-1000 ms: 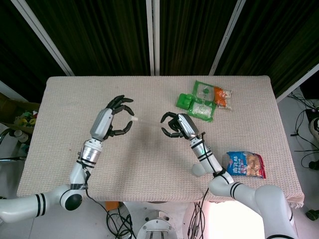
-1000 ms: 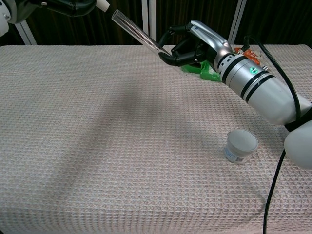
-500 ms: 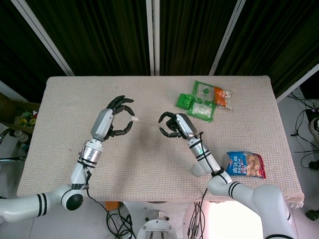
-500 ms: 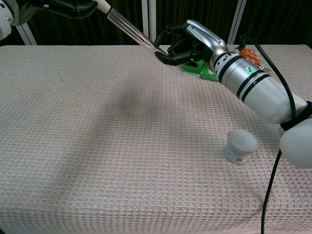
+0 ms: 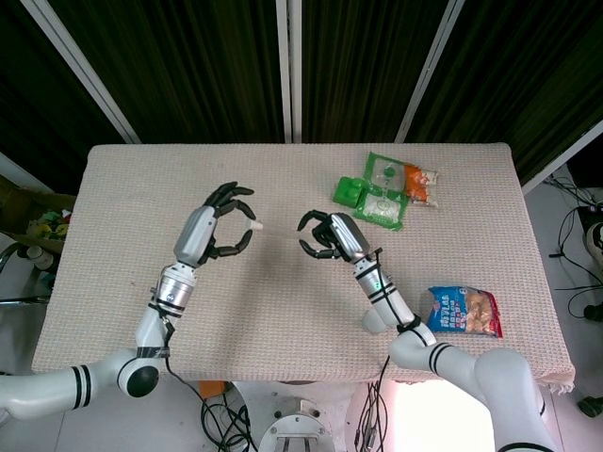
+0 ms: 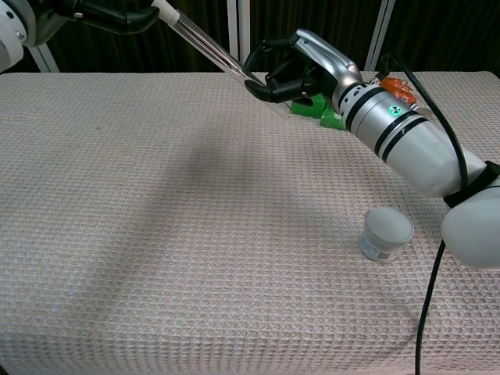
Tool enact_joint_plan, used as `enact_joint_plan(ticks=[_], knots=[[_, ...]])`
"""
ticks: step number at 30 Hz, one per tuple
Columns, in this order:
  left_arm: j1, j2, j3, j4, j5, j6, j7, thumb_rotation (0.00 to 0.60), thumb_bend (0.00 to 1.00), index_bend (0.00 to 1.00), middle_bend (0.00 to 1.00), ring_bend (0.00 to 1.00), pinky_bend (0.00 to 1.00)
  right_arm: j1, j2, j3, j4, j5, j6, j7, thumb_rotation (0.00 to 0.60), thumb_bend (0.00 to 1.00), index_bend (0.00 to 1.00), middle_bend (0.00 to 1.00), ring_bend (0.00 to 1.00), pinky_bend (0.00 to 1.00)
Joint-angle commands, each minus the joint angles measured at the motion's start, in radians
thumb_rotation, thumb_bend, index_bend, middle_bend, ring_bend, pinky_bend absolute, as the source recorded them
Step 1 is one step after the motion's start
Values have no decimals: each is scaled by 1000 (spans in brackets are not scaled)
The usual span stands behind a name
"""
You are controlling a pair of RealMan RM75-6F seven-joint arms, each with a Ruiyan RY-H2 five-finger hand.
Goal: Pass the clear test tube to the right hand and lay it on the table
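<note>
The clear test tube slants down from its white cap toward the right. My left hand pinches the capped end, above the table's left half; the chest view shows this hand only at the top edge. My right hand is at the tube's lower end, its fingers curled in a loose ring around the glass. In the head view the right hand hovers a short way right of the cap, and the glass itself hardly shows there.
A small white cup stands on the woven table cover under my right forearm. Green snack packets lie at the back right, just behind the right hand. A blue snack bag lies near the right front edge.
My right hand has carried the tube leftward toward the left hand, so the tube's upper end now meets the white cap. The left hand has barely moved.
</note>
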Motion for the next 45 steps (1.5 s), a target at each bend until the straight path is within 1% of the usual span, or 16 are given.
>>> enact_joint_plan(ticks=[1,21,22,23,26,29,31,34,39,45], knots=[[0,-4,0,2,0,1,-2,600,514,577,216,81,120,1,-2,3,0,2,2,2,600,778,845,1000,1000,1000],[-7,-21,3,21,11,3,7,600,510,568,216,81,120,11,-15,12,-1,9,-1,-1,600,780,847,1000,1000,1000],[-6,-19,4,21,12,2,7,600,502,551,215,81,120,10,-15,11,0,9,-2,-2,600,780,847,1000,1000,1000],[-6,-17,5,21,12,0,6,600,485,512,210,81,120,9,-14,10,1,9,-3,-3,600,780,847,1000,1000,1000],[-4,-9,6,19,12,-4,4,600,424,352,192,80,119,5,-10,3,4,8,-7,-8,600,780,847,1000,1000,1000],[-1,-5,5,24,16,0,-3,600,377,261,187,80,115,0,-8,-2,7,7,-7,-14,600,781,847,1000,1000,1000],[1,1,7,26,18,-2,-7,600,354,248,187,80,112,-2,-8,-3,7,8,-8,-18,600,781,847,1000,1000,1000],[5,13,10,23,23,-3,-8,600,348,245,185,80,112,0,-4,-5,8,9,-18,-32,600,782,847,1000,1000,1000],[18,61,12,16,18,-5,15,600,335,242,181,80,112,26,17,-7,19,12,-72,-104,600,782,848,1000,1000,1000],[30,123,26,21,-13,-14,121,600,313,242,173,80,112,80,26,-6,40,38,-186,-298,600,774,846,1000,1000,1000]])
